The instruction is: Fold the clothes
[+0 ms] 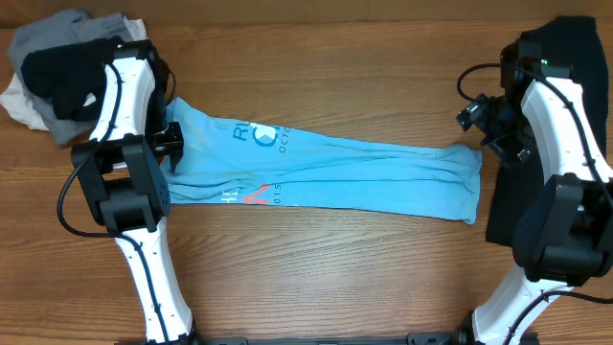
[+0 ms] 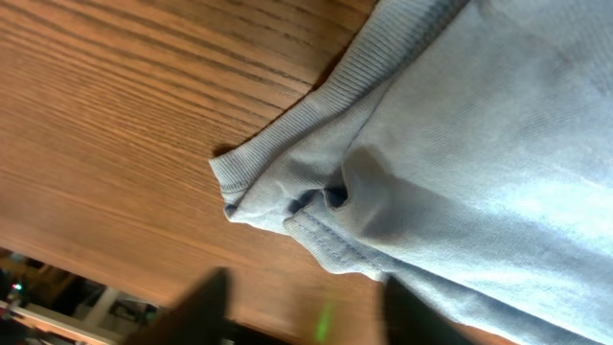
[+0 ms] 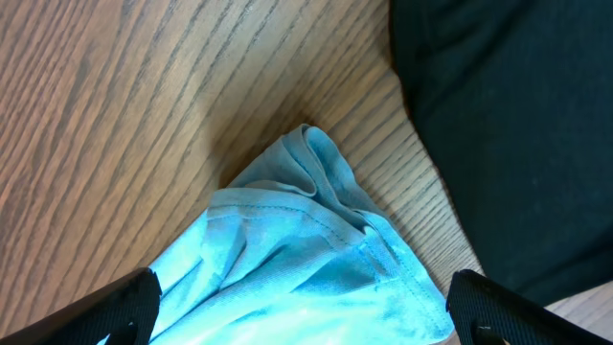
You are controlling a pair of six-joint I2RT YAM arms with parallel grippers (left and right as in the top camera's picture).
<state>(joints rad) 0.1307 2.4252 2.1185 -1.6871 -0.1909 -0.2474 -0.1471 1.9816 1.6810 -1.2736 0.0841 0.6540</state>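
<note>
The sky-blue T-shirt (image 1: 326,168) lies folded into a long strip across the middle of the table, its white and red lettering near the left end. My left gripper (image 1: 172,144) is at that left end. In the left wrist view its fingers (image 2: 213,292) stand apart with only bare wood between them, and the shirt's ribbed corner (image 2: 287,182) lies just beyond. My right gripper (image 3: 302,297) hangs wide open over the shirt's right-end corner (image 3: 316,240), one finger on each side, gripping nothing. A plain black garment (image 1: 503,206) lies at the right, under the right arm.
A pile of grey, black and white clothes (image 1: 53,67) sits at the back left corner. The black garment (image 3: 517,115) lies right next to the shirt's right end. Bare wooden table (image 1: 335,268) stretches in front of the shirt.
</note>
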